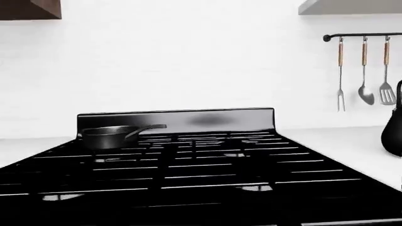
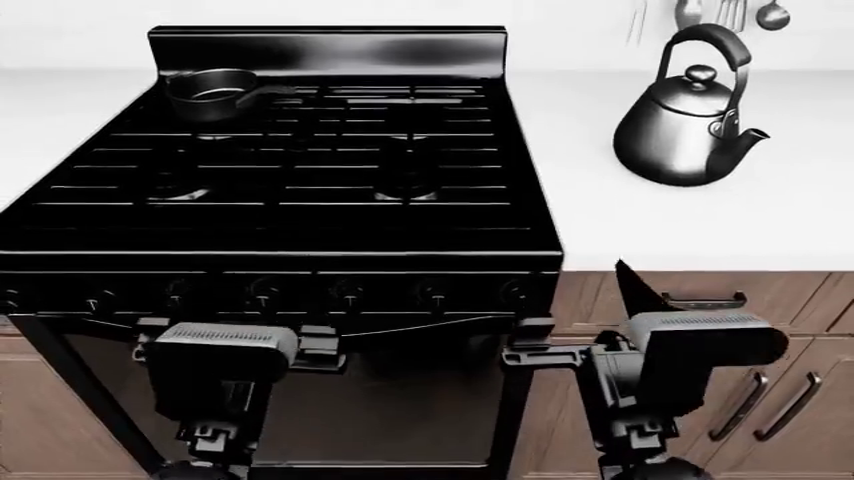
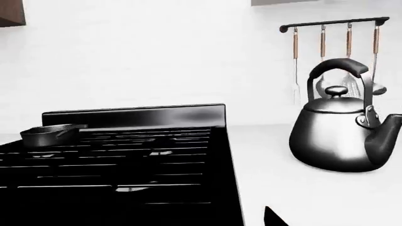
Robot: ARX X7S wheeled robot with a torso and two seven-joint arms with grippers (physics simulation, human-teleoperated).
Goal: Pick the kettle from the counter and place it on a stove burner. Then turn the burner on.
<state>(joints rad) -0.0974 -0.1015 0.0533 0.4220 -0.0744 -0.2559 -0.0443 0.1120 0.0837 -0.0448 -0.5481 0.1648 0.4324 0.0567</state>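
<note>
Both arms hang low before the black range [image 2: 287, 215] — the left gripper [image 2: 220, 345] and the right gripper [image 2: 627, 355] sit below the knob row, and whether either is open or closed cannot be told. Beyond them, the near-right stove burner [image 2: 407, 190] lies bare under its grates. The kettle [image 2: 687, 115] stands upright on the white counter [image 2: 641, 225] right of the range, spout pointing right. Farther back, a small saucepan [image 2: 211, 92] rests at the far-left corner — utensils [image 3: 333, 61] hang on the wall rail behind.
</note>
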